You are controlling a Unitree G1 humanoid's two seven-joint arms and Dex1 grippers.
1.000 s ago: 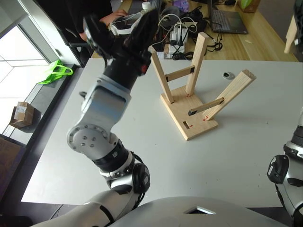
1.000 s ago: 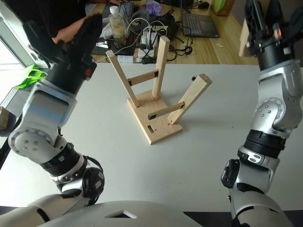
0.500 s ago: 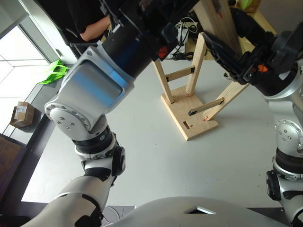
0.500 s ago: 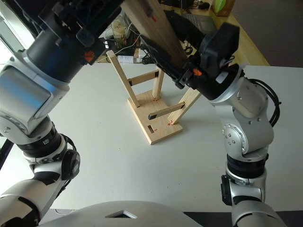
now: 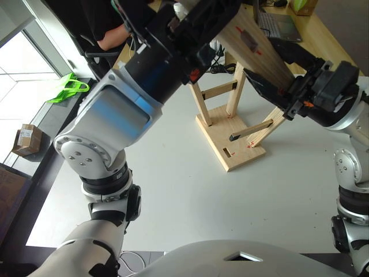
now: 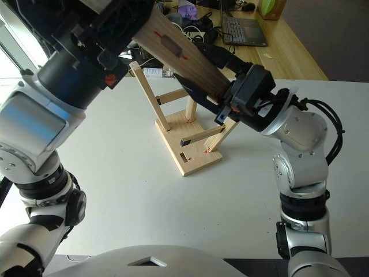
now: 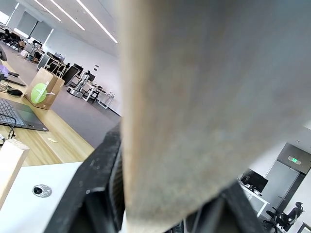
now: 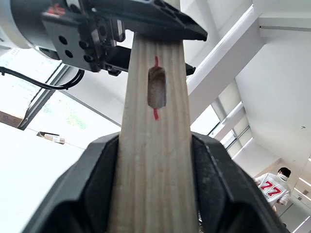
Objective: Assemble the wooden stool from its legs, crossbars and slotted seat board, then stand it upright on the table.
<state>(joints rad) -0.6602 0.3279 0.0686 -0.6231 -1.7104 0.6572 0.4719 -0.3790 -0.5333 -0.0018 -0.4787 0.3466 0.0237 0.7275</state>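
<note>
Stool (image 5: 230, 115): part-built, seat-down near the middle of the table (image 5: 190, 190), below both grippers.
Seat board (image 5: 222, 137): flat on the table, with one open slot (image 5: 226, 152) towards its near end.
Upright legs (image 5: 199, 98): two, standing at the board's far end and joined by a crossbar (image 5: 219, 90).
Tilted leg (image 5: 266, 128): leans out to the robot's right with its foot at the board's edge. Its top is hidden behind the right gripper. A second crossbar (image 5: 251, 131) juts from it, and the dark free end hangs over the board.
Loose leg (image 5: 253, 43): in the air above the stool, slanting down from the left gripper to the right one. A mortise (image 8: 156, 92) with red marks faces the right wrist camera. Whether the leg touches the tilted leg cannot be told.
Table: white and matt, with a round grommet (image 7: 42, 190) set in it beyond the stool.
Room: an open office. A wooden desk behind the table carries a laptop (image 5: 277, 26) and a tangle of cables (image 5: 222, 40). A green bag (image 5: 69, 89) and a cardboard box (image 5: 26, 138) lie on the floor to the robot's left.
Left gripper (image 8: 154, 30): clamped on the loose leg's upper end (the wood fills most of the left wrist view).
Right gripper (image 6: 210, 75): fingers (image 8: 102, 184) pressed against both sides of the loose leg's lower part, gripping it.
</note>
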